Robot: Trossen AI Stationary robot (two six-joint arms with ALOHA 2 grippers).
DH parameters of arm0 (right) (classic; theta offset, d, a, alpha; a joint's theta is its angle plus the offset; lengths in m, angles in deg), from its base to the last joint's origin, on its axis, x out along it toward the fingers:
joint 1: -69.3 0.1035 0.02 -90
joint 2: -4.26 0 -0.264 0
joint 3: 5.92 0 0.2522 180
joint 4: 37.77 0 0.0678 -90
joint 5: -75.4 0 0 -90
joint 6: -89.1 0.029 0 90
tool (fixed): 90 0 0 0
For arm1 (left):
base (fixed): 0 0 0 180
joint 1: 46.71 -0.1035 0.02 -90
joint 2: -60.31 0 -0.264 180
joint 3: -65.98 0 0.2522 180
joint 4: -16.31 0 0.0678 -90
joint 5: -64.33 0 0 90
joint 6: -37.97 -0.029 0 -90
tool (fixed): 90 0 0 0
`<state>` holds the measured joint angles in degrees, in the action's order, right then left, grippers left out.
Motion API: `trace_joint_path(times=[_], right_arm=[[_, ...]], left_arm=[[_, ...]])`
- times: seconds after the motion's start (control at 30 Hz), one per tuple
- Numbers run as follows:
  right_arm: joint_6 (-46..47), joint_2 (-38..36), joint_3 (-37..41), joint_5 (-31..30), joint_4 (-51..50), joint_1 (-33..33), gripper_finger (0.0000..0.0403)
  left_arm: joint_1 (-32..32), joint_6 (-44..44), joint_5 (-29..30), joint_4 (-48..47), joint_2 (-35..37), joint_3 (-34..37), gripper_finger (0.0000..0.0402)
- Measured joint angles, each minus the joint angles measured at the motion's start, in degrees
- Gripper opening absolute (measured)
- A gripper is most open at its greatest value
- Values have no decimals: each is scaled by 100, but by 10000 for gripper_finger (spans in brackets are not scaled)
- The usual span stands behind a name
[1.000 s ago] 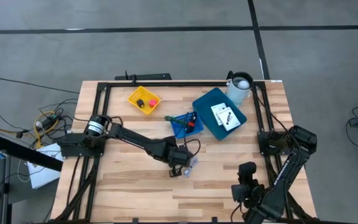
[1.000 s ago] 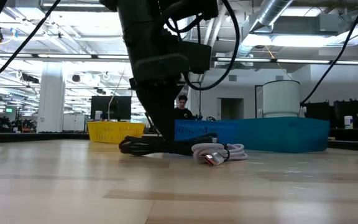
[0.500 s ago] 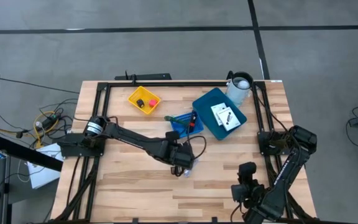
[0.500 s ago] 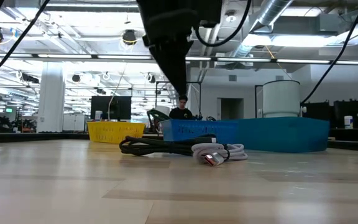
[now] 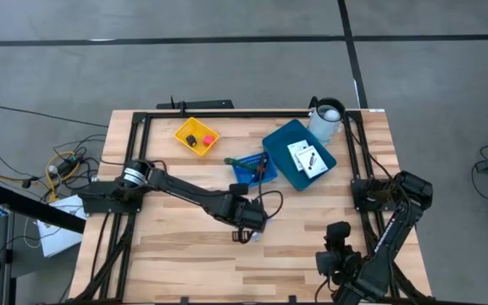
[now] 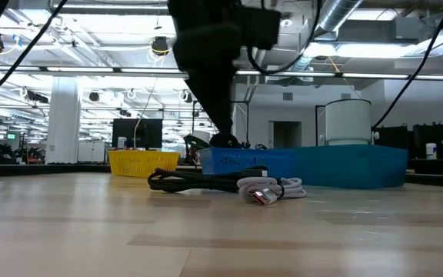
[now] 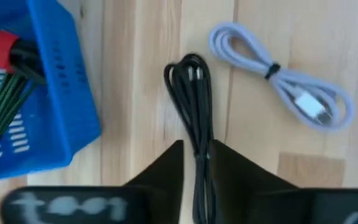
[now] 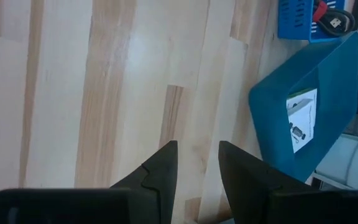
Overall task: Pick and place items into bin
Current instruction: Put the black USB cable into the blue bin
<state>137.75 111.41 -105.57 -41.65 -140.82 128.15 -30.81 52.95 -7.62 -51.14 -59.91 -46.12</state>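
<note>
Black coiled cord (image 7: 194,112) lies on the wooden worktop (image 5: 185,254) below the left gripper (image 7: 197,155) jaws, narrowly apart well above it, likely ready to clamp. Nearby sits a small blue slotted basket (image 7: 36,118). The right gripper (image 8: 197,162), jaws apart, waits.

black cord (image 7: 197,106) | pale lilac cable (image 7: 278,78) | blue slotted basket (image 7: 39,106) | yellow bin (image 5: 196,136) | teal tray (image 5: 288,174)
</note>
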Motion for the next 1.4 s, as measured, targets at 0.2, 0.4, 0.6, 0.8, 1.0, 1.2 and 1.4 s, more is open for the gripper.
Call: trace_joint_path(times=[0.2, 0.4, 0.6, 0.8, 1.0, 1.2, 1.4], right_arm=[[62, 0, 0, -1, 2, 34, 111], [100, -2, 2, 0, 6, 76, 111], [104, -2, 2, -2, -1, 76, 111], [198, -2, 2, -7, 4, 76, 111], [200, -2, 2, -22, 2, 76, 111], [198, -2, 4, -45, 2, 76, 111], [198, -2, 4, -46, 1, 76, 111]], left_arm=[[-4, -92, -153, -64, -249, 6, 139], [-68, -55, -448, -205, -549, 4, 189], [-182, -51, -733, -235, -745, 2, 206], [-279, -59, -810, -81, -741, 50, 196], [-268, -5, -923, -21, -727, 102, 107], [-180, 391, -761, -34, -727, 107, 29], [34, 572, -206, -225, -738, 116, 30]])
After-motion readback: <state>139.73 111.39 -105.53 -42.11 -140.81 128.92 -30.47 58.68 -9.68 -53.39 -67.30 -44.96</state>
